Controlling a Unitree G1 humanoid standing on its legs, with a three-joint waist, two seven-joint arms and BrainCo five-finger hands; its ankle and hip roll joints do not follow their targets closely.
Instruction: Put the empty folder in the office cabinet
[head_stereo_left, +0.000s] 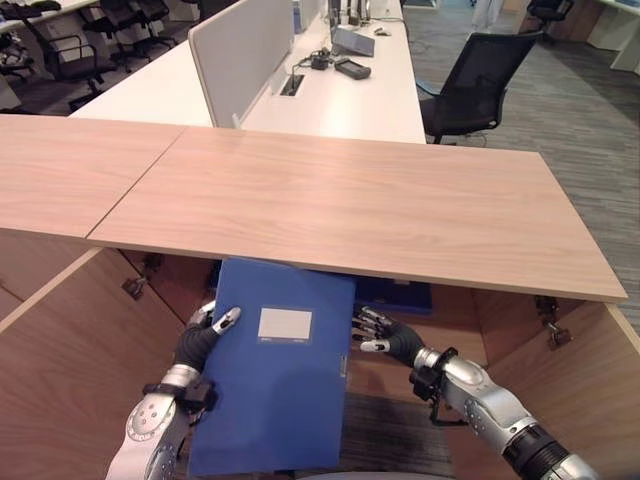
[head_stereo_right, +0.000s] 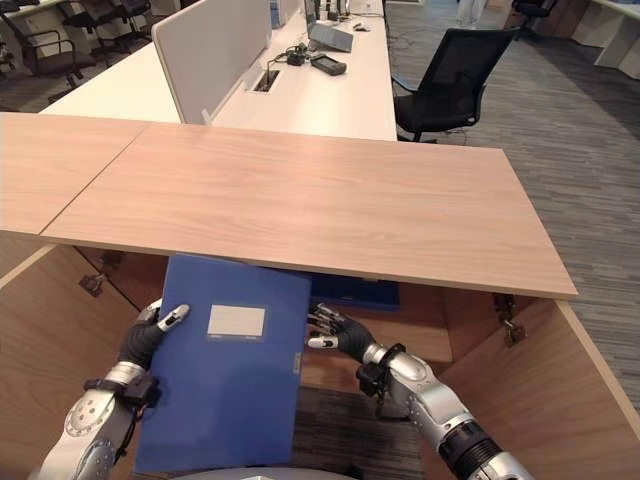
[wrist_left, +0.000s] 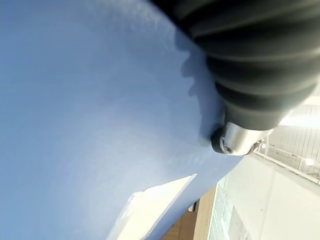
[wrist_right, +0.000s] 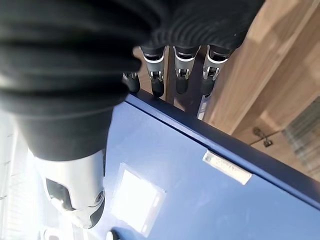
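Note:
A blue folder (head_stereo_left: 280, 380) with a white label is tilted in front of the open office cabinet (head_stereo_left: 350, 205), its top edge just under the cabinet's wooden top. My left hand (head_stereo_left: 200, 340) grips the folder's left edge, thumb on the front face (wrist_left: 75, 125) and fingers hidden behind it. My right hand (head_stereo_left: 385, 335) is at the folder's right edge with fairly straight fingers (wrist_right: 182, 75) reaching past the spine. Its thumb hovers just beside that edge.
Both cabinet doors stand open, the left door (head_stereo_left: 70, 340) and the right door (head_stereo_left: 590, 390) flanking my arms. Something dark blue (head_stereo_left: 395, 295) lies inside the cabinet behind the folder. Beyond the top are a white desk with a divider (head_stereo_left: 240, 50) and a black office chair (head_stereo_left: 480, 85).

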